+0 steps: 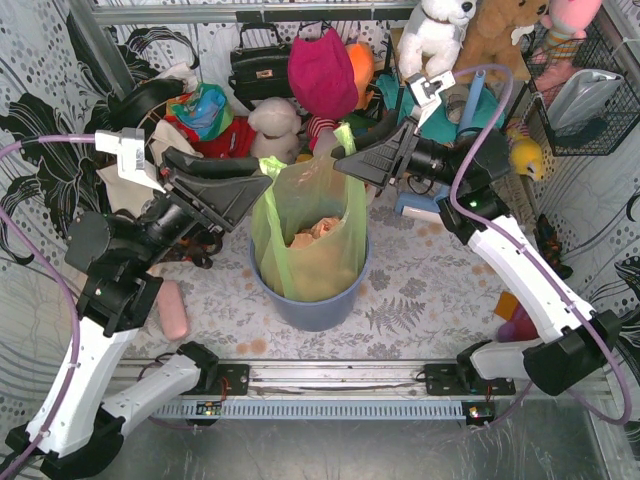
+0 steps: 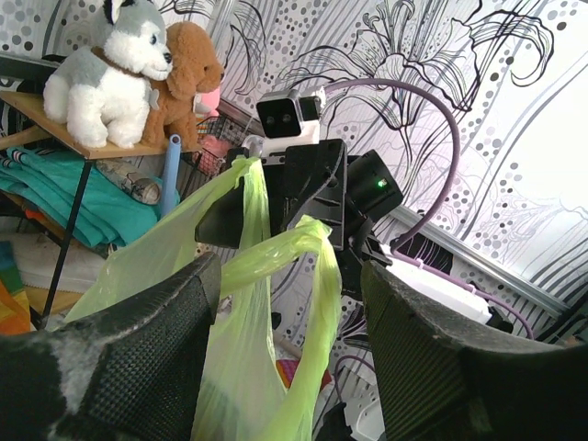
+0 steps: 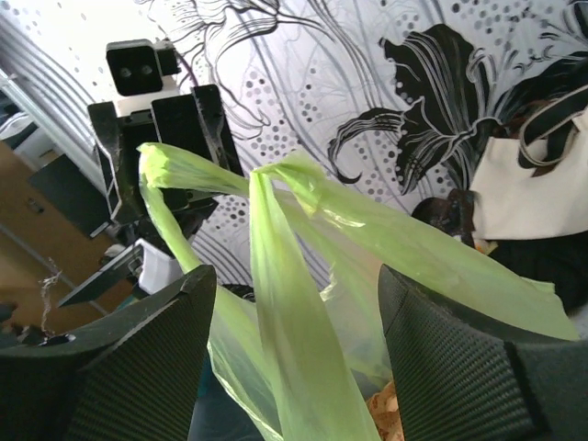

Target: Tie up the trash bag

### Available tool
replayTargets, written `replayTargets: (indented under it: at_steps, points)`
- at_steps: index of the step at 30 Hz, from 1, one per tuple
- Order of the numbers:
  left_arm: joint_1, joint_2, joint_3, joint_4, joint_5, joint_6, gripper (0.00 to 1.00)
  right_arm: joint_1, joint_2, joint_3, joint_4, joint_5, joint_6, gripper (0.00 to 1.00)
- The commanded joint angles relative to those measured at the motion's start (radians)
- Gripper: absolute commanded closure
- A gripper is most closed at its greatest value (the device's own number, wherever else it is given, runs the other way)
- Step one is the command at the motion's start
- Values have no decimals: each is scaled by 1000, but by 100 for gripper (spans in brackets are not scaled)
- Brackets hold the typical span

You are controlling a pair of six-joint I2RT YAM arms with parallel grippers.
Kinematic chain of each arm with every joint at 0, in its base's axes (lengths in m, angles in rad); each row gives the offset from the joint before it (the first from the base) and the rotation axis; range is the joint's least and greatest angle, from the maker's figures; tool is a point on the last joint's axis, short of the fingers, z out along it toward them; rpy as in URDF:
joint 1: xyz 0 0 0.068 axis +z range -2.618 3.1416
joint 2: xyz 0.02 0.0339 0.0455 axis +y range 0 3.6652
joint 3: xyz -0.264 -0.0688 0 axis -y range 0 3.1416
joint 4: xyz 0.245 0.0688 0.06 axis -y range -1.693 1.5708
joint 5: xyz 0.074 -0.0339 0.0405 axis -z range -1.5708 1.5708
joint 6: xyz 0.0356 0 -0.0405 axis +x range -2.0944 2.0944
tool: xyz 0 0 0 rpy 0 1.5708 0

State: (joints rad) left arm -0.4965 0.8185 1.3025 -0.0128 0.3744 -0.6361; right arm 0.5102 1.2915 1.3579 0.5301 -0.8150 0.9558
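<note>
As trash bag (image 1: 320, 215) stands in blue bin (image 1: 310, 310), left gripper (image 1: 257, 195): wide apart, handles between fingers.
Right gripper (image 1: 345, 165): wide apart.

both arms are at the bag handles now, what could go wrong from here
1. The left gripper and right gripper are both open, so the trash bag handles lie loose between the fingers; closing could miss or catch only one strand.
2. The grippers face each other close together over the bag mouth; crossing to knot may make them collide.
3. Pulling the thin plastic might tip or lift the blue bin.
</note>
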Motion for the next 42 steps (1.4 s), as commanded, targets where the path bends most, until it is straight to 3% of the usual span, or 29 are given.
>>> replayTargets:
  at_steps: [1,5,11,18,22,29,42]
  points:
    - [3,17,55,13,19,-3,29,2,5,58,230,-103,139,30]
    - [3,23,71,-4,50,-7,27,4,12,64,295,-137,212,31]
    - [4,39,106,-13,220,-38,25,13,31,70,397,-119,289,25]
    - [3,30,187,-243,193,21,23,17,45,99,401,-120,302,25]
    - [3,34,188,-298,201,18,23,18,40,95,384,-118,289,25]
    - [3,52,94,-90,288,-103,24,25,58,98,376,-141,281,25]
    - [3,138,80,199,335,-225,23,41,81,106,365,-127,277,25]
